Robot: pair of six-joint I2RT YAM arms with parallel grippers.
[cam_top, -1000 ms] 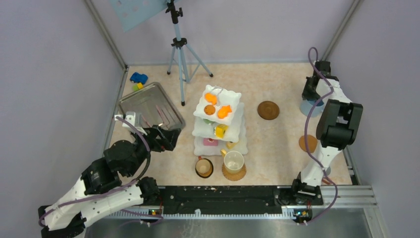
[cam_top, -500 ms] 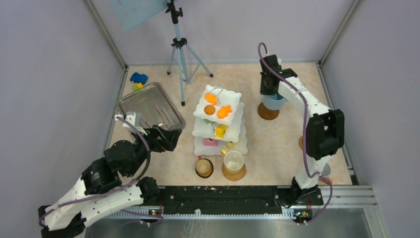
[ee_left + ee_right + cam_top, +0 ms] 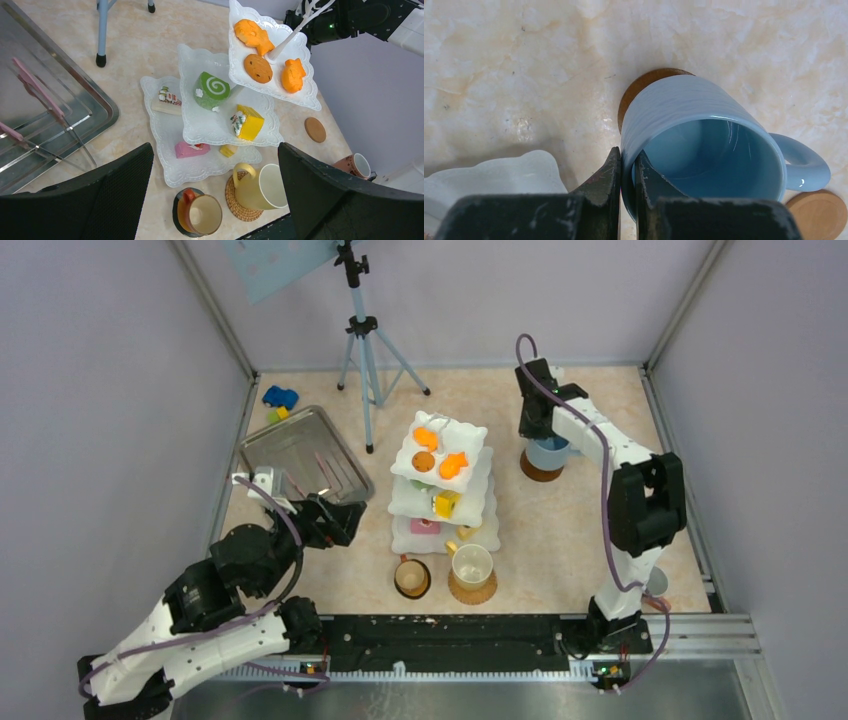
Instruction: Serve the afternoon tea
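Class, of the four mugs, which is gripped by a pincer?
The blue mug, its rim pinched by the right pincer; the cream mug, brown mug and pinkish mug are untouched.

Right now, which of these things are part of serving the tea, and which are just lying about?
For the tea: tiered stand, pastries, blue mug, cream mug, brown mug, coasters.
Lying about: steel tray, toy car, tripod.

The overhead camera sits high behind the near edge of the desk (image 3: 560, 540), looking down on all of it, the tiered stand (image 3: 441, 483) mid-frame. The left wrist camera looks slantwise at that stand from its near-left, fairly close. The right wrist camera stares down, very close, at the blue mug (image 3: 704, 145) far-right of the stand, catching the stand's corner.
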